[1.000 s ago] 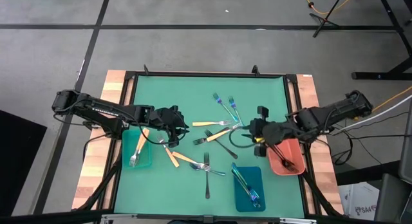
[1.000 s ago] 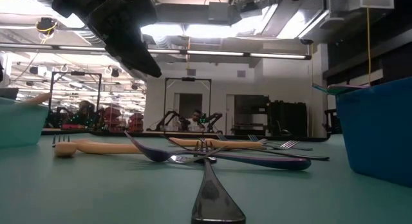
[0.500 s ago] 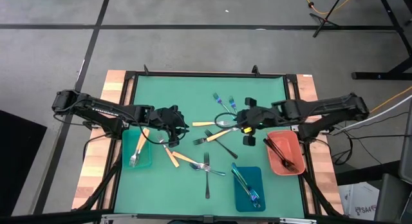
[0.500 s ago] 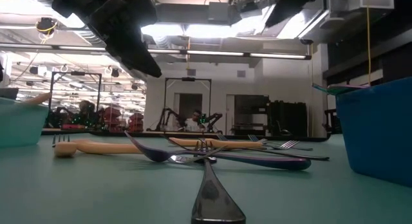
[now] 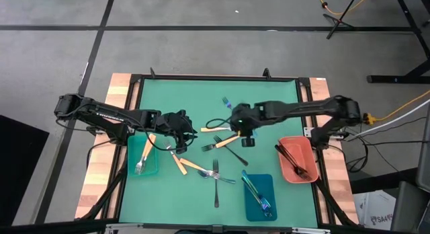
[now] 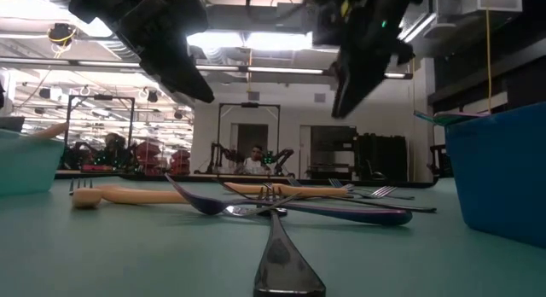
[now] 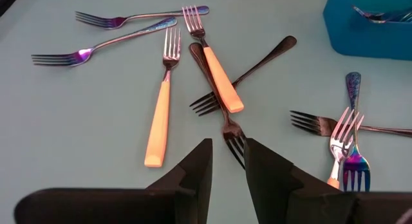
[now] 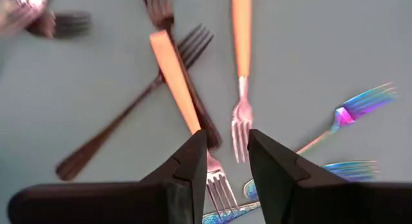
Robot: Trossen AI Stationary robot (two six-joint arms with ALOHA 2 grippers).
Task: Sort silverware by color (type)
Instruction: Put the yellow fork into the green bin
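Overhead, both arms' jaws stand slightly parted, empty, partly hiding the forks (image 5: 225,141) beneath.

Green table (image 5: 201,93): scattered silverware (image 5: 216,175) (forks mostly), teal (image 5: 142,165), blue (image 5: 259,206), salmon trays (image 5: 290,172).

Both arms are dark, segmented links with black cabling looped near the wrists. The left claw (image 5: 180,130) and right claw (image 5: 246,134) each carry two black, wedge-shaped fingers (image 7: 193,179) with flat, matte inner faces.
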